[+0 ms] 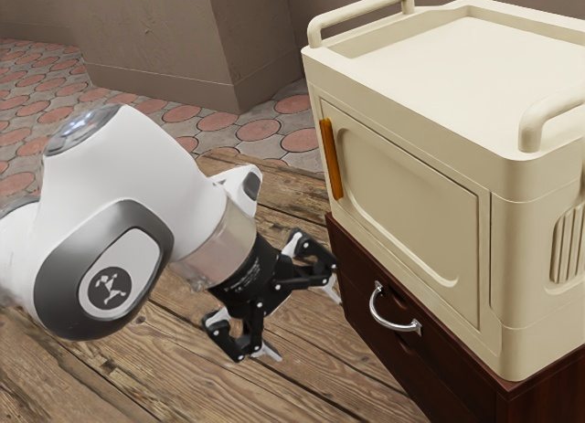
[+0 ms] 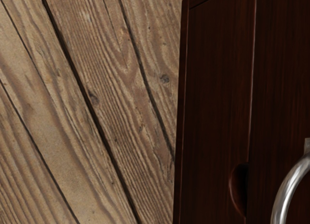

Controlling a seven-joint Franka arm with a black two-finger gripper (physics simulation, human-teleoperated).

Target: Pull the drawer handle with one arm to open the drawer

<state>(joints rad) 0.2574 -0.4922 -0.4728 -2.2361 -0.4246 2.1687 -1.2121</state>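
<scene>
My hand (image 1: 302, 321) hangs over the wooden boards (image 1: 174, 359), tilted down toward the exterior view's right, its two fingers spread with nothing between them. Past the fingertips, apart from them and to that view's right, is the metal handle (image 1: 393, 322). Its long axis runs along the drawer front (image 1: 370, 327); my spread looks roughly crosswise to it, so I'd judge I must close that gap before gripping and pulling.

No words or numbers could be read. A round dark badge (image 1: 110, 288) with a pale sign of linked dots stood on the white arm's (image 1: 164, 158) grey-rimmed cover (image 1: 57, 290).
</scene>
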